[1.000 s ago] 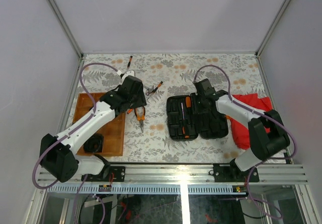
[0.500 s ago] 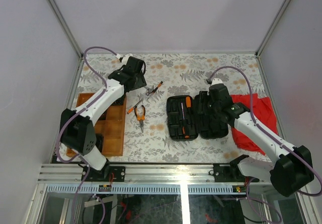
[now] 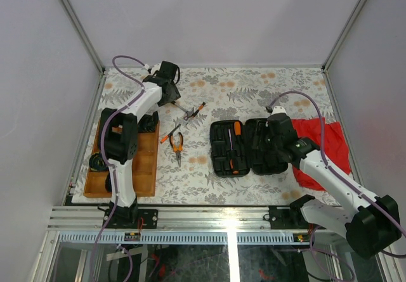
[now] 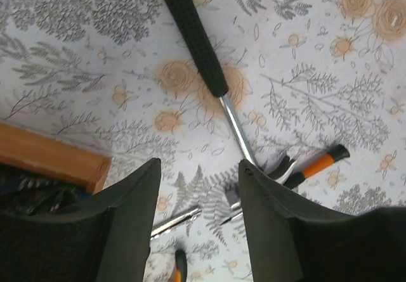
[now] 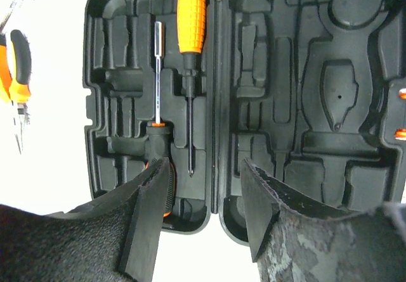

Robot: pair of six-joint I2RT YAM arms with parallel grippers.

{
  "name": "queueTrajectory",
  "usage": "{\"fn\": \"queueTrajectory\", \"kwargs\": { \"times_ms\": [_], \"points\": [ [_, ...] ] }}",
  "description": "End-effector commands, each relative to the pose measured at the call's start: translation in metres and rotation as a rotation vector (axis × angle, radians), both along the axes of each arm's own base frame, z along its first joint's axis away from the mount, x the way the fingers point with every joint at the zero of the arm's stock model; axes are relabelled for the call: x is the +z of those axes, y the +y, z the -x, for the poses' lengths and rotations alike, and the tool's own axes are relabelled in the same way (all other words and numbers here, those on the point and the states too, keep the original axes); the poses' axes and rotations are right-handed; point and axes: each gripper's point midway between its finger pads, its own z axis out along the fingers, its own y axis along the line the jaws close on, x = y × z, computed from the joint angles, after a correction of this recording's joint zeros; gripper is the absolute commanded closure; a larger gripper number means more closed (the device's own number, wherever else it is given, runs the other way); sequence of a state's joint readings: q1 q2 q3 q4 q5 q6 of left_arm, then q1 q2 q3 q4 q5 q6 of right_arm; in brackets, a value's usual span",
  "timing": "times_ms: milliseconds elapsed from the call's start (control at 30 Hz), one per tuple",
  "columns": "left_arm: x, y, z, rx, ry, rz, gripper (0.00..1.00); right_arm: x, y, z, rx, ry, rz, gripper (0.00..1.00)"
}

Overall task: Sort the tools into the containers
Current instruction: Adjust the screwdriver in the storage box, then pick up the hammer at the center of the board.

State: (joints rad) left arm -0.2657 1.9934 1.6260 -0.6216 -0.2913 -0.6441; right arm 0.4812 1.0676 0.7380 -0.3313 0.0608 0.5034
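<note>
The black tool case (image 3: 248, 147) lies open, its two moulded halves side by side (image 5: 279, 98). Its left half holds an orange-handled screwdriver (image 5: 191, 22) and a second driver (image 5: 157, 98). My right gripper (image 5: 203, 168) hangs open and empty above the case, shown from above too (image 3: 275, 132). My left gripper (image 4: 196, 168) is open and empty over the far-left part of the table. The black-handled hammer (image 4: 196, 41) lies just ahead of it, its head by the right finger. An orange-and-black screwdriver (image 4: 317, 165) lies beside the head. Pliers (image 3: 176, 144) lie mid-table. The wooden tray (image 3: 144, 168) sits at the left.
A red cloth (image 3: 327, 144) lies right of the case. A black round thing (image 3: 98, 162) sits at the tray's left side. Another small driver (image 3: 169, 134) lies by the pliers. The tray's corner (image 4: 57, 158) shows left of my left fingers. White walls close in the table.
My left arm has swung from beside the tray to the far left, over the hammer. My right gripper has risen over the case, its jaws now wider.
</note>
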Motion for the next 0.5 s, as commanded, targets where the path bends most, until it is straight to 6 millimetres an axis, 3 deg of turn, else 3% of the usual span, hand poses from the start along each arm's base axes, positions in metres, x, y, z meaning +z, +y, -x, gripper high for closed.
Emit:
{"fn": "queueTrajectory", "kwargs": {
  "times_ms": [0,467],
  "points": [
    [0.005,0.001,-0.031,0.027,-0.042,0.039,0.49,0.000,-0.004,0.000,-0.028,-0.011,-0.010,0.44],
    [-0.037,0.019,-0.071,0.083,0.022,0.040,0.48,-0.002,-0.007,0.001,-0.015,0.012,0.027,0.44]
  ]
}}
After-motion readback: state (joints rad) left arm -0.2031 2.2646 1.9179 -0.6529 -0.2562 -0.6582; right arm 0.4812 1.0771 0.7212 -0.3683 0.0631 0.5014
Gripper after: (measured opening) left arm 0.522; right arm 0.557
